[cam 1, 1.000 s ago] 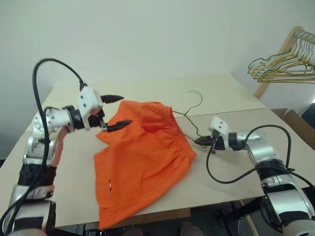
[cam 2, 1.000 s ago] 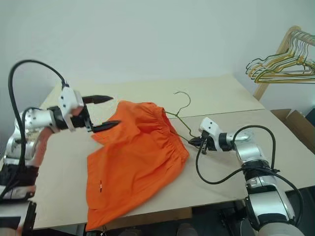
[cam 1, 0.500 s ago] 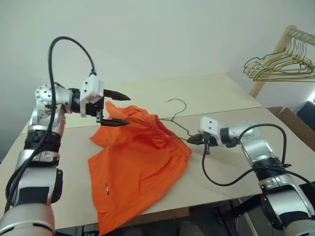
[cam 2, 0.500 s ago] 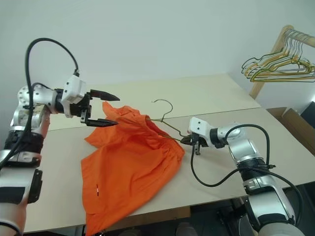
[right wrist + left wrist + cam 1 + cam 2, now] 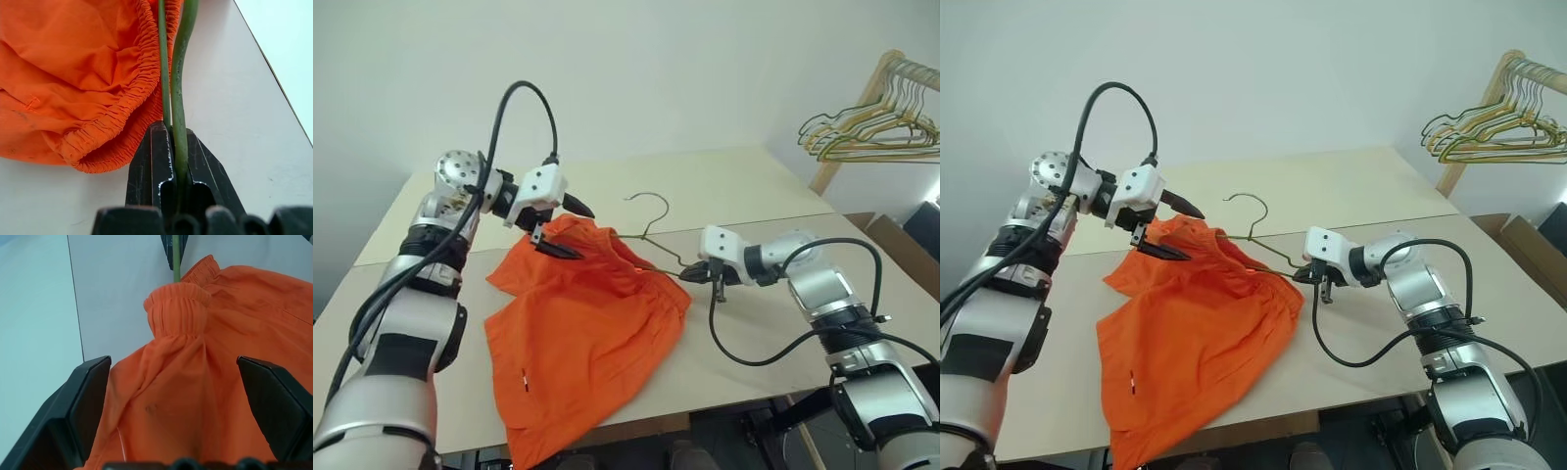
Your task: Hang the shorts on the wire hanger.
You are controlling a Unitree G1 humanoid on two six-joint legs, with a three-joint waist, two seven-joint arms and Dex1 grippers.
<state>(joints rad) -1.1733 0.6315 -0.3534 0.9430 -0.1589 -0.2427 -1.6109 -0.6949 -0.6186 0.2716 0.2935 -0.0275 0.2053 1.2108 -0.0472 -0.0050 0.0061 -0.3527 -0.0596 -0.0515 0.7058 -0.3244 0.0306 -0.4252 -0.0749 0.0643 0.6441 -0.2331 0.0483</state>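
The orange shorts [image 5: 587, 323] lie crumpled on the table, legs toward the front edge. The wire hanger [image 5: 651, 195] has one arm pushed into the gathered waistband [image 5: 122, 117], lifting it, while its hook stands free above the table behind. My right gripper [image 5: 690, 276] is shut on the wire hanger's near corner, just right of the waistband, and the wire [image 5: 178, 98] runs out between its closed fingers [image 5: 156, 152]. My left gripper [image 5: 582, 233] is open and tilted down at the shorts' far-left end. It straddles a raised bunch of waistband cloth [image 5: 178, 308] without pinching it.
The tan table [image 5: 754, 186] has a seam running left to right behind the shorts. A wooden rack [image 5: 862, 108] with a bunch of yellow and green hangers [image 5: 867, 132] stands at the back right, past the table's corner. Black cables loop from both wrists.
My left gripper swung right and tipped down over the far end of the waistband, staying open. My right gripper carried the hanger left and up, lifting the waistband. The view itself shifted.
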